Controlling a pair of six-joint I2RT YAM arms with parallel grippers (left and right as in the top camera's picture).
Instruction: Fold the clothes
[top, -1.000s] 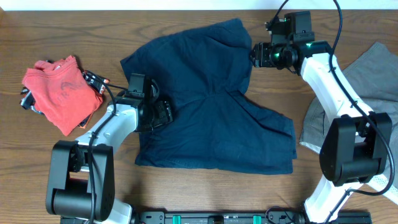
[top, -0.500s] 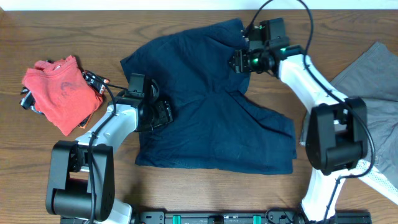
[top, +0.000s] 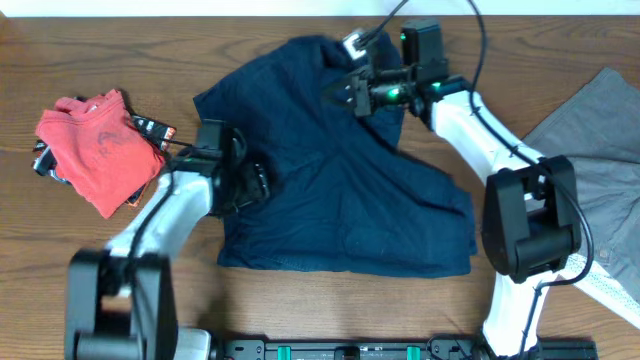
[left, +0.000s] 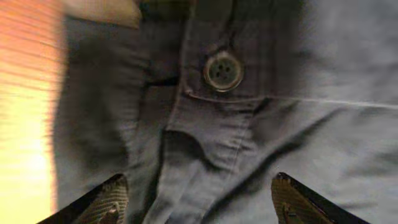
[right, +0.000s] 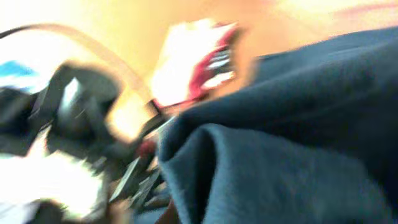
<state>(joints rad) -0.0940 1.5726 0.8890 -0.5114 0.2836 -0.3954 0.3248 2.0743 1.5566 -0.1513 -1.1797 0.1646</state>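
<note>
Dark navy shorts lie spread over the middle of the table. My right gripper is over their upper part, shut on the fabric of the far leg, which is lifted. The right wrist view is blurred and shows a fold of the navy shorts close against the camera. At the shorts' left edge my left gripper hovers open. In its wrist view the left gripper straddles the waistband, and a button lies just ahead of it.
A crumpled red garment lies at the far left on some dark items. A grey garment covers the right side of the table, with a pale cloth at the lower right corner.
My right gripper has swung left from the shorts' right edge and closed on the fabric. The left arm has barely shifted.
</note>
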